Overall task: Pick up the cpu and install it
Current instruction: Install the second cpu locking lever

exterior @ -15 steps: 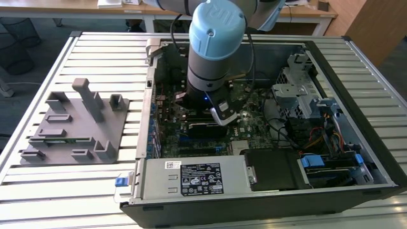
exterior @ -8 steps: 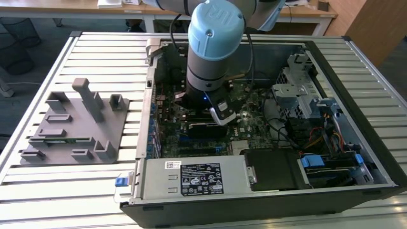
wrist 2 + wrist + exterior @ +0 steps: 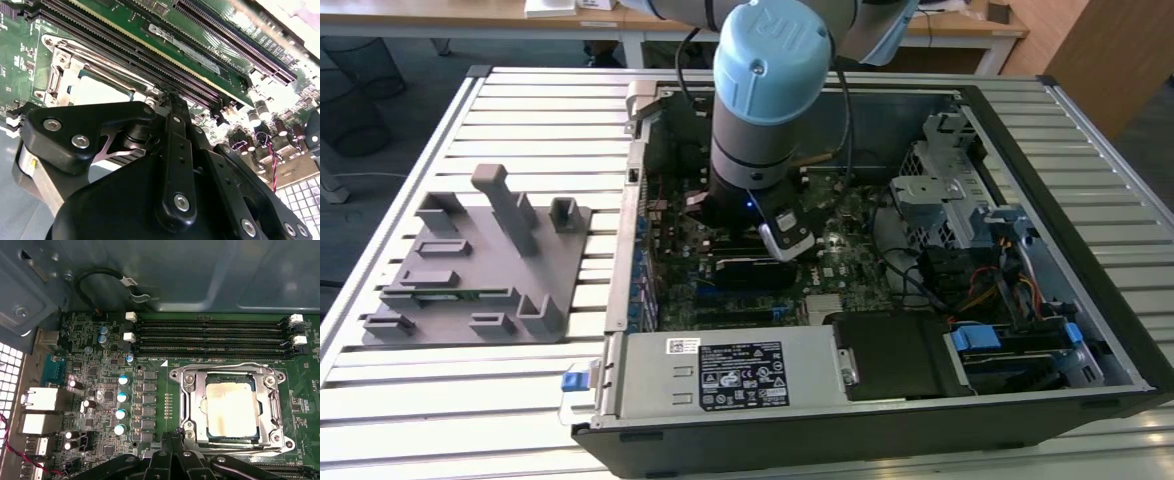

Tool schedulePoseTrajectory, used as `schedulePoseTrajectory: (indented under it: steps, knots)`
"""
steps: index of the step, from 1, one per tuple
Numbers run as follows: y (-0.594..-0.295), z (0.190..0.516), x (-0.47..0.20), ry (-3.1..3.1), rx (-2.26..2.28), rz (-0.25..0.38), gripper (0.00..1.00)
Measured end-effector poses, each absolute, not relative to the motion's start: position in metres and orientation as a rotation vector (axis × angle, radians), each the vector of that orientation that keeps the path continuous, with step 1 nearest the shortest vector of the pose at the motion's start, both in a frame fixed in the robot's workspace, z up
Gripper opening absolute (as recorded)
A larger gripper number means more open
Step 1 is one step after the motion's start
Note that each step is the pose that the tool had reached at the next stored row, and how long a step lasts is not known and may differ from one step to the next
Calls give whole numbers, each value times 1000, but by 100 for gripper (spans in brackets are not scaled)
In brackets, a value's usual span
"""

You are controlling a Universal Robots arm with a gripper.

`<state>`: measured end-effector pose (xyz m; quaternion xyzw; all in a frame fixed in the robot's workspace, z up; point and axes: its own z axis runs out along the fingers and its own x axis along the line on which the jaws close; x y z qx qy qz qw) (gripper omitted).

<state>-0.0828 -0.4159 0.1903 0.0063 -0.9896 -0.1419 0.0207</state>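
Inside the open computer case, the fingers hang low over the motherboard; they are clenched shut, and they carry nothing visible. The cpu lies flat in the socket frame, apparently seated, just beside the fingertips, toward two o'clock in the first wrist view. Memory slots run alongside. Grey fixture blocks stand on the slatted surface, well apart.

pale blue-capped grey arm with a black cable; black gripper linkage studded with silver screws.
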Motion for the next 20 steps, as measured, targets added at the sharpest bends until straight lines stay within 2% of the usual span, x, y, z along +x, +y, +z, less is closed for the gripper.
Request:
schedulePoseTrajectory:
  steps: [20]
  knots:
    - [-416,210,-83,-3069,19,-441,11]
